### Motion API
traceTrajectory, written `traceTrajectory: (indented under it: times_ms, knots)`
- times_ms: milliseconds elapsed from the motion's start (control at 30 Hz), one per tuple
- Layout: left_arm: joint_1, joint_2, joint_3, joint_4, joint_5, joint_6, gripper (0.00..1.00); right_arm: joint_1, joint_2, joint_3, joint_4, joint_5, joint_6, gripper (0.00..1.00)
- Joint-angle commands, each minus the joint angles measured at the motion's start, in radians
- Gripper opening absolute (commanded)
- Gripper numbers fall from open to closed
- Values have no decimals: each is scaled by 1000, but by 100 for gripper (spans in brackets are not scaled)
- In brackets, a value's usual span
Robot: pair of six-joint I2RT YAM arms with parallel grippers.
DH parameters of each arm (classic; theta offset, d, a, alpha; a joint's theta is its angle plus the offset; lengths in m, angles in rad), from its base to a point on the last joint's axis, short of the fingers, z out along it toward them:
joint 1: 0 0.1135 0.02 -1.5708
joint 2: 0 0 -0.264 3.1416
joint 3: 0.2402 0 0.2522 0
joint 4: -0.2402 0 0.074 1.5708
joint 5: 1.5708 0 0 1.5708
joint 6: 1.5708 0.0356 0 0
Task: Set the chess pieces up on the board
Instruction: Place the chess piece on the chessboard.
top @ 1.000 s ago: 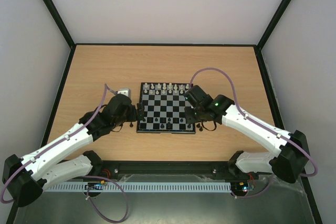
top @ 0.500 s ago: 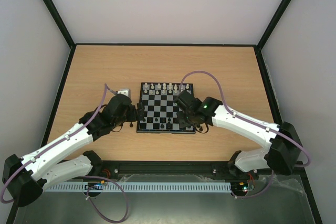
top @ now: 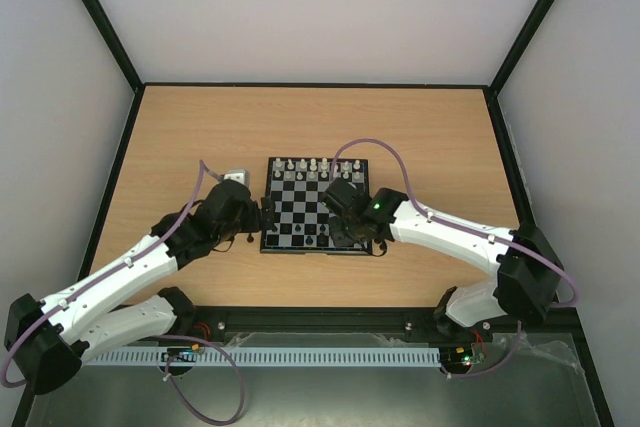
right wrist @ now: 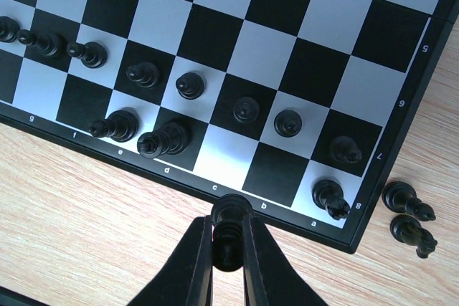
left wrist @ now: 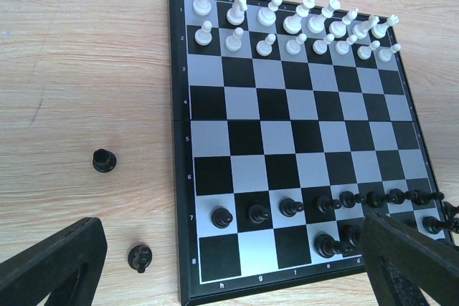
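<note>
The board [left wrist: 276, 105] lies on the wooden table, with white chess pieces [left wrist: 287, 26] filling its two far rows. Black pawns [left wrist: 290, 207] line row 7, and a few black pieces [right wrist: 165, 137] stand on the near row. My right gripper [right wrist: 228, 249] is shut on a black piece [right wrist: 231, 218], held over the board's near border between letters c and b. My left gripper [left wrist: 229, 277] stands open at the board's near left corner with nothing between its fingers. Two black pieces [left wrist: 105, 160] lie on the table left of the board, and two more [right wrist: 407, 200] lie off its right corner.
A small pale grey box [top: 234, 176] sits on the left arm's wrist. Black rails [top: 310, 85] edge the table under white walls. A purple cable [top: 390, 152] loops above the right arm, over the board's far right corner.
My right arm has swung left, from the board's right edge to over its near right part, carrying the black piece. The left arm has not moved.
</note>
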Motion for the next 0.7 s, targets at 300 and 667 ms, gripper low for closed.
traceTrajectory:
  times_ms: [300, 667]
  knots:
    - [5, -10, -18, 20, 4, -6, 99, 19, 35, -6, 1, 19, 13, 4]
    - [6, -16, -27, 21, 7, -7, 99, 18, 67, -18, 23, 29, 13, 5]
